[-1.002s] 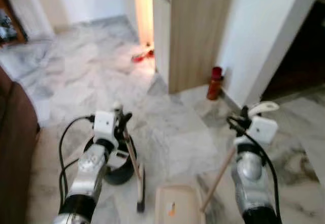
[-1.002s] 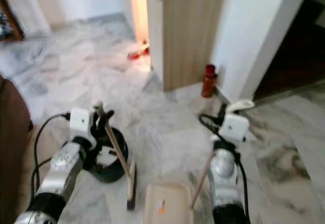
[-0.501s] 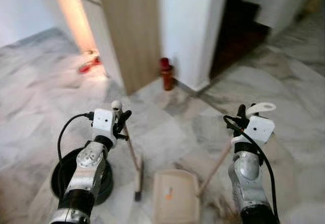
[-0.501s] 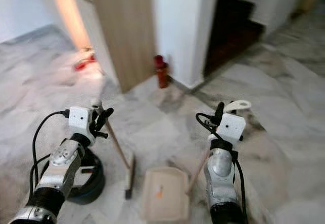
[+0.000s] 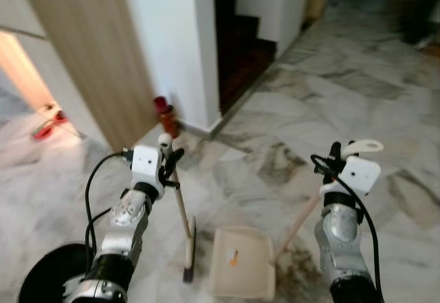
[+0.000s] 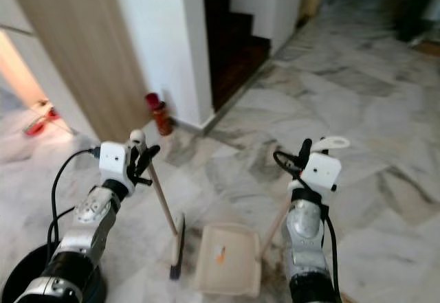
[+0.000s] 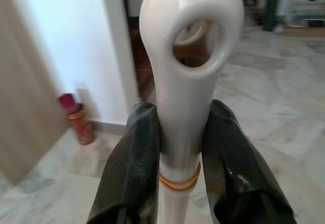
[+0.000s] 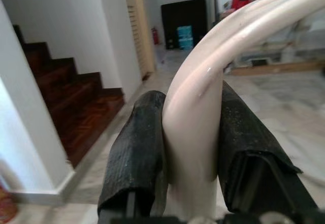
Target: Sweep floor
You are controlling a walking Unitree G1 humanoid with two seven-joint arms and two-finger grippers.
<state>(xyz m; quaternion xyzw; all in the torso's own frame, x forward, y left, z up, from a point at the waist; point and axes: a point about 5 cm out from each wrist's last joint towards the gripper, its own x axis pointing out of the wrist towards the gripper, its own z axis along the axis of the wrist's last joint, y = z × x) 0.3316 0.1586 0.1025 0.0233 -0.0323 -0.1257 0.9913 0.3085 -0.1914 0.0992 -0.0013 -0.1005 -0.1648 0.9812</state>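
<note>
The broom (image 5: 184, 229) stands on the marble floor (image 5: 357, 97) just ahead of the robot, left of centre, its pale stick slanting up and to the left from a narrow head (image 5: 188, 258) that rests on the tiles. The left tool (image 7: 179, 148) grips the stick just below its white looped end (image 7: 190, 36), both black fingers (image 7: 133, 168) pressed against it; two orange bands ring the stick right under the grip. The left arm (image 5: 124, 231) reaches forward and up from the near left, bent at the wrist, a black cable looping beside it.

Just right of the broom head lies the cream dustpan (image 5: 242, 271), flat on the floor, with a small orange mark on its tray; whether that is a label or a scrap cannot be told, and no writing can be read anywhere. Its long handle (image 5: 297, 222) slants up to the right. The right tool (image 8: 190, 148) is closed around the curved cream top of that handle, fingers (image 8: 137, 153) snug on either side. The right arm (image 5: 340, 241) rises nearly upright from the near right.

Farther off, a red canister (image 5: 166, 116) stands at the foot of a wooden panel (image 5: 89, 49) beside a white wall; dark wooden stairs (image 5: 237, 42) climb behind it. A black round bin (image 5: 45, 279) sits at the near left.
</note>
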